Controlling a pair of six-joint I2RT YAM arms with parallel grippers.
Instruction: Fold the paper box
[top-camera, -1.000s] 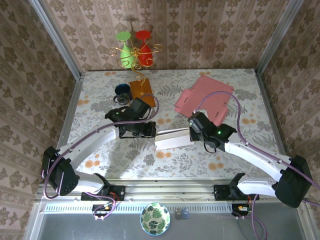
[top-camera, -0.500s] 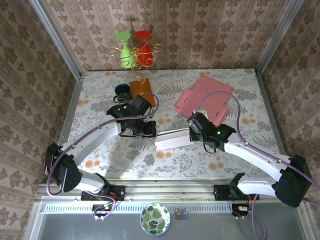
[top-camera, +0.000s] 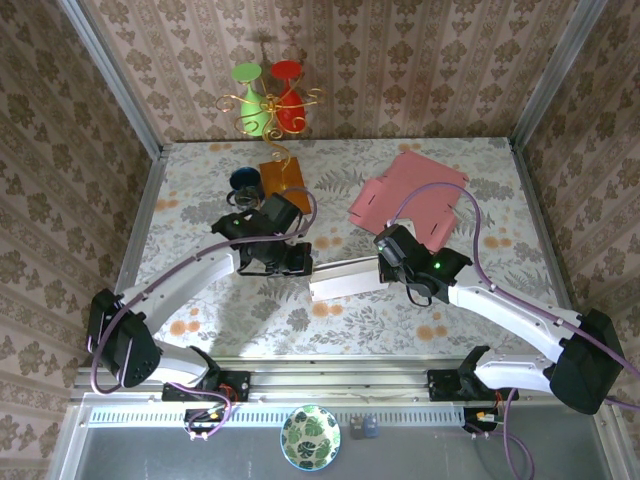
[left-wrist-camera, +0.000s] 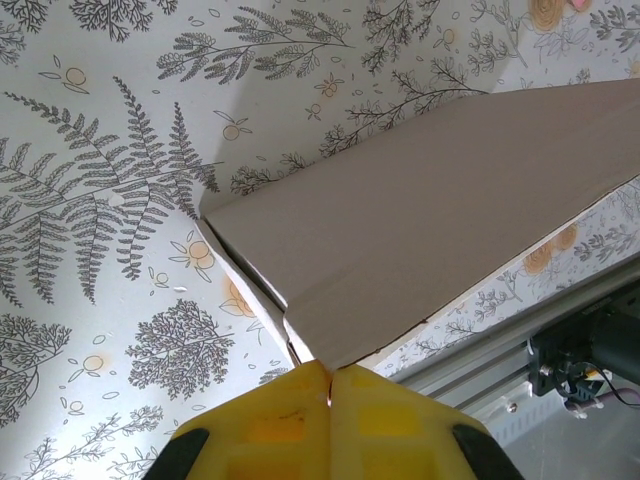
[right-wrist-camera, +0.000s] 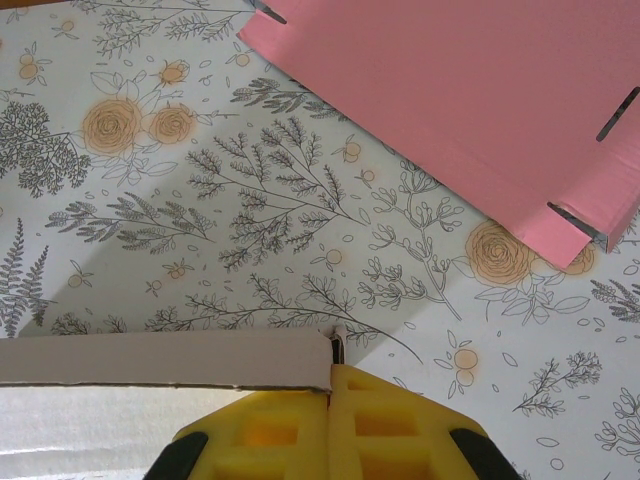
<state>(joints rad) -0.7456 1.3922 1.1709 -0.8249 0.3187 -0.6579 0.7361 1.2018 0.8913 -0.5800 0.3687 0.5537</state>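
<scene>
2 grippers meet the paper box (top-camera: 345, 278) at its 2 ends, and it hangs as a long, white, closed-up slab above the flowered table (top-camera: 200, 300) between them, in front of both arm bases. At the box's left end the left gripper (top-camera: 297, 262) has its yellow pads pressed together on a corner; the left wrist view brings that corner close, where the box (left-wrist-camera: 430, 220) looks dull grey-white, with layered edges running into the seam of the gripper (left-wrist-camera: 330, 368) and a soft shadow on the table beside it. At the box's right end the right gripper (top-camera: 384, 262) is likewise closed, and the right wrist view shows the box (right-wrist-camera: 160, 358) edge-on, a thin upright wall with a brighter face below, its end sliver caught at the tips of the gripper (right-wrist-camera: 333, 372). Beyond the box to the right lies a flat pink cardboard sheet (top-camera: 410, 200), whose slots and folded lip (right-wrist-camera: 480, 130) are clear in that same view.
</scene>
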